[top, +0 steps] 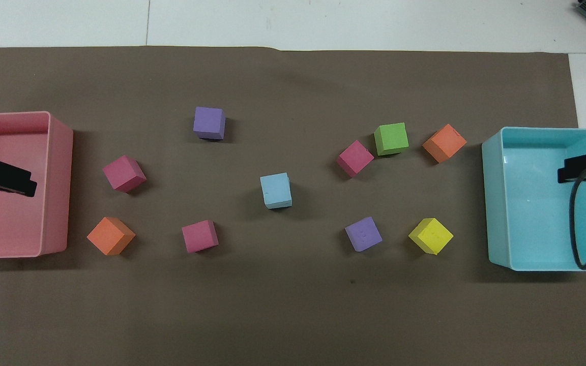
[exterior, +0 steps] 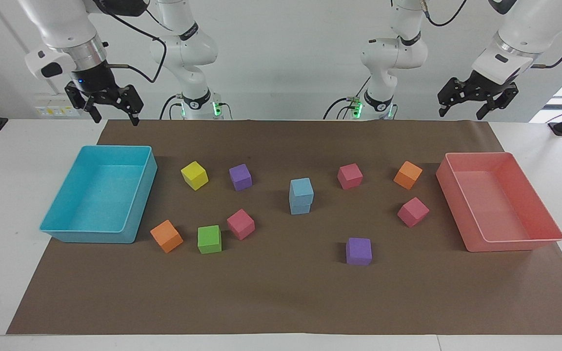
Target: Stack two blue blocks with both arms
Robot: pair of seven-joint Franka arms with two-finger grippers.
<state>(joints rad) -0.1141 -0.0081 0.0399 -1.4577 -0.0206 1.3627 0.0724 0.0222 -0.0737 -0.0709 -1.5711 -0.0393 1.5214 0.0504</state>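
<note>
lower blue block (exterior: 300, 208) hidden overhead, arms cropped
</note>
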